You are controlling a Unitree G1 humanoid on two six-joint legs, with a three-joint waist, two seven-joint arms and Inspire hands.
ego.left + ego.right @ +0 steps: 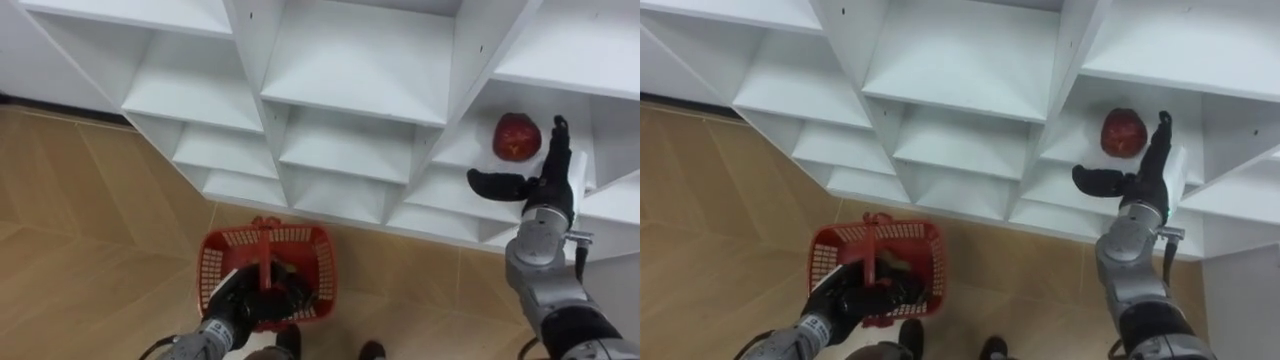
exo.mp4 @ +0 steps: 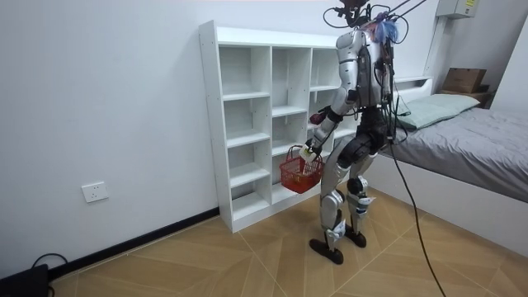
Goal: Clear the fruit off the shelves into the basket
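Left hand: fingers curled round the handle of the red plastic basket, held above wooden floor. White cubby shelf unit: one red fruit in a right-hand compartment. Right hand: fingers spread straight, just beside the fruit.

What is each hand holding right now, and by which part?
The left hand grips the red basket by its top handle. The right hand is open beside the red fruit on the shelf, holding nothing.
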